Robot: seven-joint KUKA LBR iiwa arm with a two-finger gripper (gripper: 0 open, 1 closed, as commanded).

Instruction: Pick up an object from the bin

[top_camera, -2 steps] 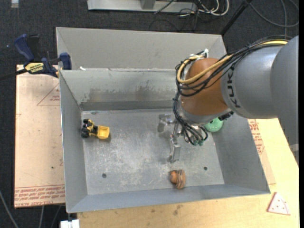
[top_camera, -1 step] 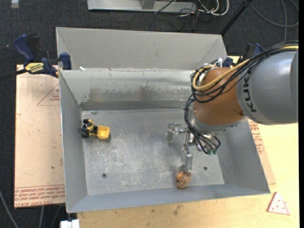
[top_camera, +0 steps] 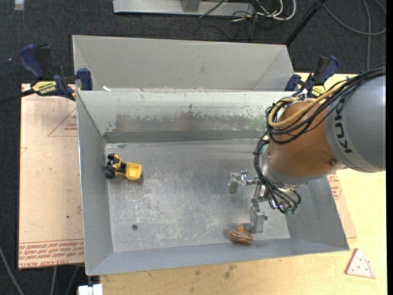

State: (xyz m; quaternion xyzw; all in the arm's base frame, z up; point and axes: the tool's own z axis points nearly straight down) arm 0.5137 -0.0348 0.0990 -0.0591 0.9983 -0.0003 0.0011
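Brown lumpy object (top_camera: pixel 241 235): you find it on the bin (top_camera: pixel 184 217) floor at the front wall, toward the right corner. Gripper (top_camera: pixel 247 200): just behind it, fingers spread wide, nothing between them, nearer fingertip (top_camera: pixel 253 225) right beside the brown object. Yellow toy vehicle (top_camera: pixel 124 169), black wheels: by your left wall, well apart.

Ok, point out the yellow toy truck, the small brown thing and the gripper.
yellow toy truck (top_camera: pixel 130 171): camera view, on its yellow body.
small brown thing (top_camera: pixel 241 236): camera view, on its middle.
gripper (top_camera: pixel 244 204): camera view, midway between its fingertips.
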